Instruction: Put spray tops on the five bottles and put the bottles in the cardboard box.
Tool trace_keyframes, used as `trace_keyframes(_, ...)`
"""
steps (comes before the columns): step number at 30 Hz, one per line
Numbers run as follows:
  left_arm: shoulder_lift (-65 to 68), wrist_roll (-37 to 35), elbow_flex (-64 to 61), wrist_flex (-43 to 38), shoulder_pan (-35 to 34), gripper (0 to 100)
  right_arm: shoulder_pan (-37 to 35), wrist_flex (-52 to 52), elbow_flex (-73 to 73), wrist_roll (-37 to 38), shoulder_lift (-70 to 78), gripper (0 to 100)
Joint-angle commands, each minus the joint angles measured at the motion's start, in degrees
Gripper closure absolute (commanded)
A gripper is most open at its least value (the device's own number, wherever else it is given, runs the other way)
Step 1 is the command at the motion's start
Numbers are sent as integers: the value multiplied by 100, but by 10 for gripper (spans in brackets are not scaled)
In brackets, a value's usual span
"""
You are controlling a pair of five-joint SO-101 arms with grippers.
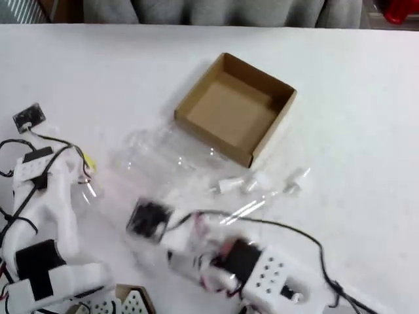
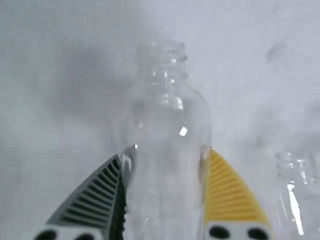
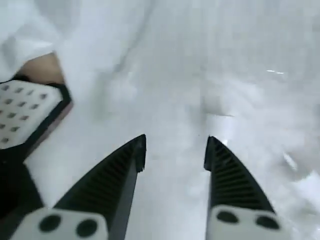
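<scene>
Clear bottle [image 2: 165, 150], brown box [image 1: 229, 111], white table [image 1: 353, 131]

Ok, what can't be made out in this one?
High view: the count of clear bottles beside the cardboard box; transparent on white, blurred.
Left wrist view: base of the bottle in the left gripper, cut off by the edge; a second bottle likewise.
Right wrist view: whatever lies beneath the open right gripper, blurred.

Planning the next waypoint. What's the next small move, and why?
Probably send the right gripper, open with nothing in it, to a spray top lying near the cardboard box. The bottle held in the left gripper has a bare threaded neck, with no top on it yet.
</scene>
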State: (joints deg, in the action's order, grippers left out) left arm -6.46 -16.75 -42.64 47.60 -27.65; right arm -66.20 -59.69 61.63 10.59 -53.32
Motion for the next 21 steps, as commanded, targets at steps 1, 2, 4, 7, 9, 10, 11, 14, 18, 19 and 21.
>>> trace_keyframes(1,303,-70,378,-88,-75,973,-796,268,-273,-457,321,812)
trace_keyframes(2,365,-70,431,-53,-84,973,-848,435,-246,-554,418,811)
trace_keyframes(4,418,-70,501,44,-84,973,-884,936,-53,-703,655,811)
trace_keyframes(7,426,-70,519,70,-84,973,-901,1991,369,-1099,1059,811)
trace_keyframes(9,426,-70,519,70,-84,973,-892,2536,527,-1327,1341,811)
trace_keyframes(10,426,-70,519,70,-84,973,-892,2703,571,-1389,1473,811)
trace_keyframes(11,426,-70,519,70,-84,973,-892,2791,571,-1442,1596,811)
trace_keyframes(14,426,-70,519,70,-84,973,-919,2835,545,-1477,1859,811)
trace_keyframes(18,426,-70,510,70,-75,973,-1218,3108,580,-1433,2185,811)
trace_keyframes(19,426,-70,510,70,-75,973,-1253,3187,580,-1433,2299,811)
trace_keyframes(21,426,-70,501,70,-75,973,-1262,3354,580,-1433,2598,813)
